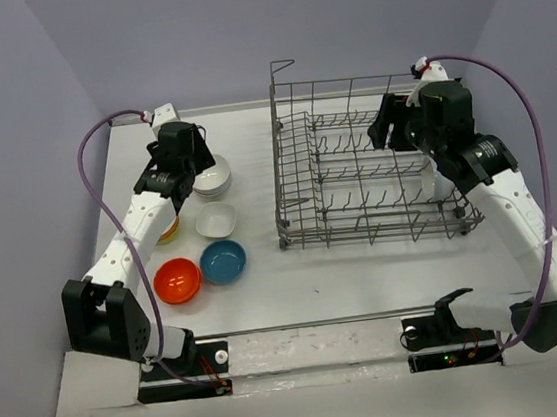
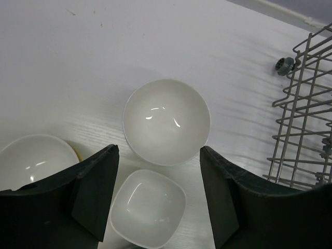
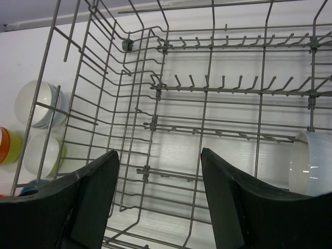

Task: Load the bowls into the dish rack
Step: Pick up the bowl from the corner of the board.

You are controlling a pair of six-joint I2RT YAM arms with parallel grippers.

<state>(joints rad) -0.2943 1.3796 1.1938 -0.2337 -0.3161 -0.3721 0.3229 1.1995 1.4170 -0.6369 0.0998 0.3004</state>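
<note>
The grey wire dish rack [image 1: 364, 163] stands at the right, with one white bowl [image 3: 311, 163] on its edge at its right end. My right gripper [image 3: 160, 153] hangs open over the rack's inside, holding nothing. Left of the rack sit a stack of round white bowls [image 1: 212, 176], a squarish white bowl [image 1: 216, 220], a blue bowl [image 1: 223, 261] and an orange-red bowl [image 1: 177, 280]. My left gripper [image 2: 158, 150] is open above the round white bowl [image 2: 167, 120] and the squarish one [image 2: 149, 207], touching neither.
Another white bowl [image 2: 33, 158] with a yellow rim under it lies partly beneath the left arm. The rack's wheel [image 2: 283, 66] and wire side are close on the right in the left wrist view. Walls close in the table on three sides.
</note>
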